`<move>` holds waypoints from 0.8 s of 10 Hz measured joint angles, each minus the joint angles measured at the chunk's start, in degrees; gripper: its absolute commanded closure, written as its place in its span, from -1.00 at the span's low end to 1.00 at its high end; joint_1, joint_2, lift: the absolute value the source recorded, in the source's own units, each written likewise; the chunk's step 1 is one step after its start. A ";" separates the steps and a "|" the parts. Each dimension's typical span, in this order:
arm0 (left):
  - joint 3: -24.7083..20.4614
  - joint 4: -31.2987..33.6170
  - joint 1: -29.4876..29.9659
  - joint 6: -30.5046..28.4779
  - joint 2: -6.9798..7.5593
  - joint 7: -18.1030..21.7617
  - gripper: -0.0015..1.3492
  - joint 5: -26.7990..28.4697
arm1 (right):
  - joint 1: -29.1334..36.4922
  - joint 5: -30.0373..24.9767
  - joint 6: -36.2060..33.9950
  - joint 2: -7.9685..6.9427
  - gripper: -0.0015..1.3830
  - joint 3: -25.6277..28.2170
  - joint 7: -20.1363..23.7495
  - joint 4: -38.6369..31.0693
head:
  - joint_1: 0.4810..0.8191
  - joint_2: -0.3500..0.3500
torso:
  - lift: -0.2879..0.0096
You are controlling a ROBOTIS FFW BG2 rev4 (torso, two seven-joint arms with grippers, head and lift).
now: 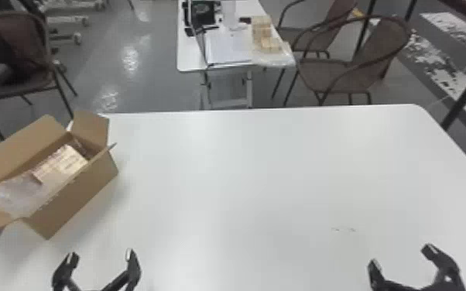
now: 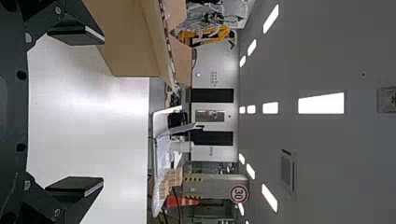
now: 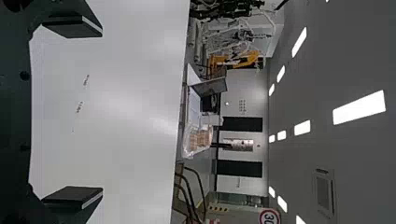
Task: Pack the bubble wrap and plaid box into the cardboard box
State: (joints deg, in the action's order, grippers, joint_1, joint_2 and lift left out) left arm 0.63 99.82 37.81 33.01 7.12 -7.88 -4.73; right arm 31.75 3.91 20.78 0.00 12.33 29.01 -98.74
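Two flat black fingers stand wide apart on the left gripper [image 1: 101, 256], with nothing between them, low on the left in the head view. The right gripper [image 1: 402, 257] sits low on the right, its fingers also spread and empty. Both are over the near part of the white table [image 1: 244, 174], well apart from each other.

A few faint marks [image 1: 343, 230] lie on the tabletop, just beyond the right gripper. On the left side of the table, beyond the left gripper and apart from it, the cardboard box [image 1: 77, 197] rests at a slant with its flaps raised or spread outward. The bubble wrap [image 1: 15, 193] is in its nearer left end — clear, crumpled, reaching up by the end flap. Farther along inside the same box lies the plaid box [image 1: 60, 162], pale and checked, beside the wrap and below the open flaps.

Past the table, a brown chair [image 1: 344, 73] stands on the right and another chair [image 1: 19, 54] on the left, on a shiny grey floor [image 1: 127, 81]. Between them, farther back, a second white table [image 1: 189, 54] holds a laptop, and small tan boxes [image 1: 269, 42] on clear plastic — these near its right edge.
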 measured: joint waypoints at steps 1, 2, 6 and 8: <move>-0.57 -0.19 -0.51 -0.35 -0.70 2.62 -0.66 -0.22 | -0.08 0.20 0.18 0.00 -0.85 -0.32 0.04 0.18 | 0.27 0.12 | 0.14; -1.03 -0.36 -0.96 -0.65 -1.09 3.63 -0.66 -0.46 | -0.20 0.46 0.18 0.00 -0.85 -0.60 0.00 0.12 | 0.27 0.13 | 0.14; -1.05 -1.29 -1.87 -0.77 -1.22 4.90 -0.66 -1.58 | -0.94 1.15 0.14 0.00 -0.85 -1.47 -0.02 0.53 | 0.27 0.16 | 0.14; -1.08 -1.59 -2.17 -0.86 -1.51 5.57 -0.66 -2.13 | -1.15 1.91 0.14 0.00 -0.85 -2.11 -0.01 0.87 | 0.27 0.17 | 0.14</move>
State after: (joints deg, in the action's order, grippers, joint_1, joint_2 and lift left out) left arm -0.45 98.23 35.64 32.15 5.61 -2.32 -6.86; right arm 30.60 5.82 20.92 0.00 10.21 29.00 -97.87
